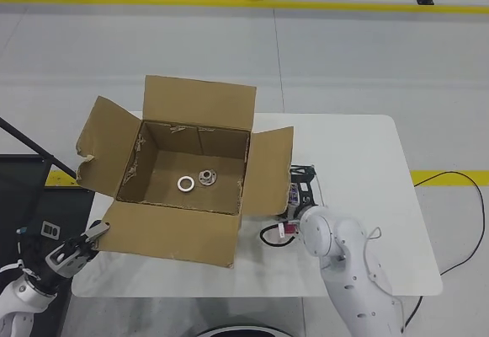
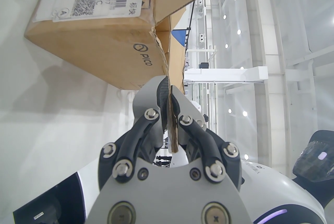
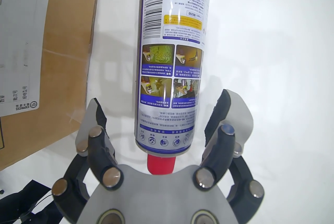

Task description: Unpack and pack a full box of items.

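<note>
From above, your left gripper (image 1: 93,233) sat at the corner of the near flap (image 1: 172,232) of the box (image 1: 195,103), with the open carton stretching away ahead of it. Inside lay a metal ring (image 1: 185,182) and, just beside it, a flanged fitting (image 1: 205,177). By my judgement the box was far from full. Your right arm hung low over the table (image 1: 370,152), beyond the carton from the left gripper.

At the left wrist, the left gripper (image 2: 169,90) was closed tight on the flap (image 2: 176,60), its pads pinching the ragged cardboard edge, with the box (image 2: 99,45) wall just ahead. I judged that this hold steadied the carton. It called for firmness without pulling, since that corner looked ready to tear.

At the right wrist, the right gripper (image 3: 160,101) stood wide open astride a spray can (image 3: 171,53) lying flat on the table (image 3: 274,53), neither pad touching it. The red cap (image 3: 160,163) pointed back toward the palm and the base pointed away. The can was a smooth, glossy cylinder with a printed label, so it was likely to roll. You needed to close squarely across its body before lifting. The box (image 3: 67,53) lay near one finger.
</note>
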Robot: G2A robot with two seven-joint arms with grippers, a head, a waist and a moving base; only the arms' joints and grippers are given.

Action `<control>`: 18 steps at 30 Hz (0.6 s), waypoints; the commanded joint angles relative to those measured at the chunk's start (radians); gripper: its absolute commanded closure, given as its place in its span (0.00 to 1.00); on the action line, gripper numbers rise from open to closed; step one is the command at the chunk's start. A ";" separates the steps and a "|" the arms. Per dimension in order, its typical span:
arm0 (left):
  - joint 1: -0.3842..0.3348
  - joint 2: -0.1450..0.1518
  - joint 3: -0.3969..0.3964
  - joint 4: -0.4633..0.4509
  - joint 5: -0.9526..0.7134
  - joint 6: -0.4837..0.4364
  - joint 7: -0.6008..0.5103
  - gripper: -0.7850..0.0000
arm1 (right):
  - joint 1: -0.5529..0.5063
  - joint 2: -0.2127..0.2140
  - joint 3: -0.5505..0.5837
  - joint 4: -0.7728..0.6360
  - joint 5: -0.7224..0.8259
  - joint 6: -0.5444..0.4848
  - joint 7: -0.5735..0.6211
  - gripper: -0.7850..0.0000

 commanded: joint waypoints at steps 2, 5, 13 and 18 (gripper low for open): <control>0.001 -0.001 -0.001 0.001 -0.003 -0.002 -0.001 1.00 | 0.014 0.000 -0.007 0.017 -0.004 -0.011 0.022 0.05; 0.001 -0.002 -0.002 0.002 -0.005 0.000 -0.003 1.00 | 0.025 -0.001 -0.011 0.031 0.003 -0.020 0.039 0.08; -0.002 -0.003 0.000 0.003 -0.004 0.001 -0.011 1.00 | 0.029 0.000 -0.008 0.040 -0.006 -0.024 0.062 1.00; -0.005 -0.004 0.001 0.004 -0.003 0.001 -0.016 1.00 | 0.017 0.005 0.019 0.007 -0.027 -0.011 0.065 1.00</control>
